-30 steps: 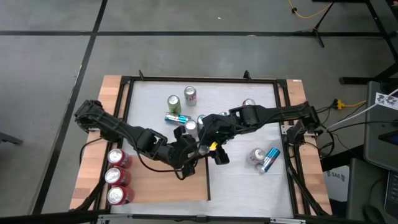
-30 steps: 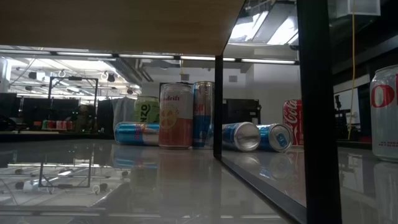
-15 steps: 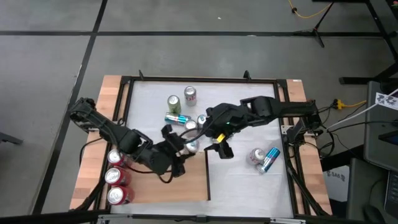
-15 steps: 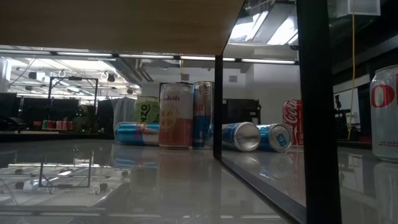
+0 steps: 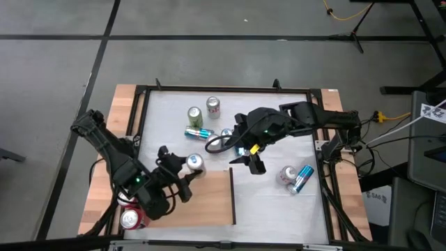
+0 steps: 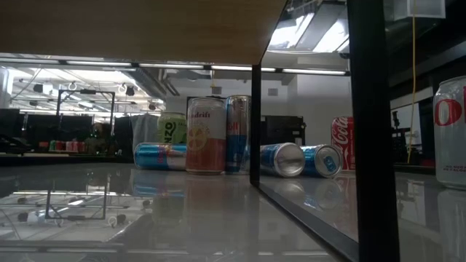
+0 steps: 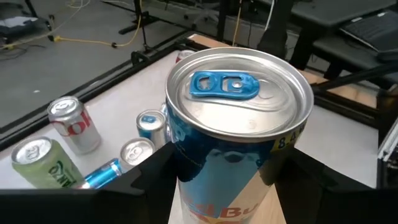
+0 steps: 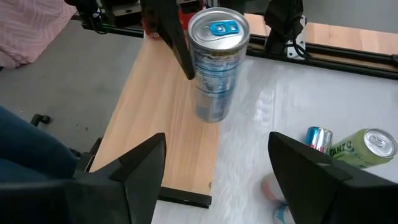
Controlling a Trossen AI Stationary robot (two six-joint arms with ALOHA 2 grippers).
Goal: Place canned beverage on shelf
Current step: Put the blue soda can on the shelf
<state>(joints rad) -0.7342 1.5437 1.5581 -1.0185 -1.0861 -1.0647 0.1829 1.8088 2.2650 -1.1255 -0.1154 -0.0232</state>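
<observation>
The canned beverage (image 5: 194, 162), a slim blue and silver can with a blue tab (image 7: 225, 83), hangs upright over the right part of the shelf (image 5: 205, 202), a light-brown wood panel at the table's near left. My left gripper (image 5: 187, 170) is shut on it. The right wrist view shows the can (image 8: 214, 65) between the left gripper's dark fingers, above the shelf's edge (image 8: 163, 130). My right gripper (image 5: 252, 159) hangs open and empty to the can's right, above the white table. Its fingertips (image 8: 146, 163) stand wide apart. My left gripper pinches the can's side wall (image 7: 186, 163) between its two fingers, below the rim in the upper half. The fingers (image 8: 178, 45) come from the table's near left, slanting a little downward, and lie across the can. The can stands upright, lifted clear of the shelf.
A red can (image 5: 131, 219) stands at the shelf's near left corner under the left arm. Loose cans lie and stand on the white table: a green one (image 5: 196, 116), a white-red one (image 5: 213, 106), a blue one lying (image 5: 197, 133), two at the right (image 5: 295, 177). Black rails frame the table.
My left gripper has carried the can from the table's middle toward the near left, over the shelf, rolling its wrist on the way; the can stays upright and clear. My right gripper, open throughout, has risen and drawn back from the can.
</observation>
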